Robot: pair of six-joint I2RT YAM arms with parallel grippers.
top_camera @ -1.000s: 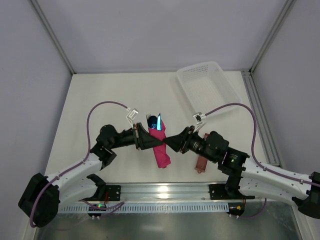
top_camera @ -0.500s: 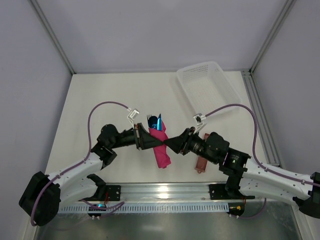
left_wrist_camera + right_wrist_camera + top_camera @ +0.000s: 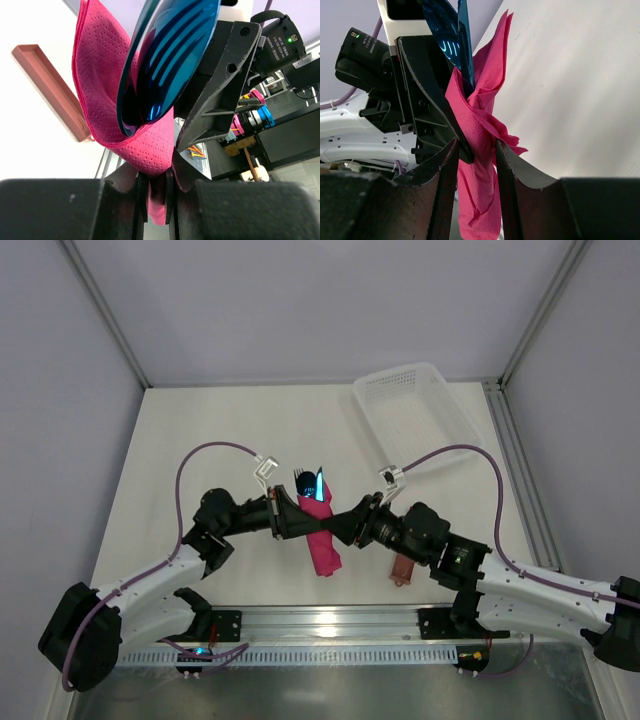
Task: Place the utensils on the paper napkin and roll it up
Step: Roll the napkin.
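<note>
The napkin (image 3: 322, 543), folded round the utensils (image 3: 311, 483), sat between both pincers. The left gripper (image 3: 155, 175) was nipped tight on its fold; the right gripper (image 3: 476, 145) was part open around the bundle. Thin paper probably tears and slick plastic slips, so hold mid-bundle

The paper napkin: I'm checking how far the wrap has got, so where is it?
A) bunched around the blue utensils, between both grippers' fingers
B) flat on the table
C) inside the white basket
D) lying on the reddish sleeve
A: the paper napkin is folded around the utensils, with the left gripper closed on it and the right gripper part open around it.
</note>
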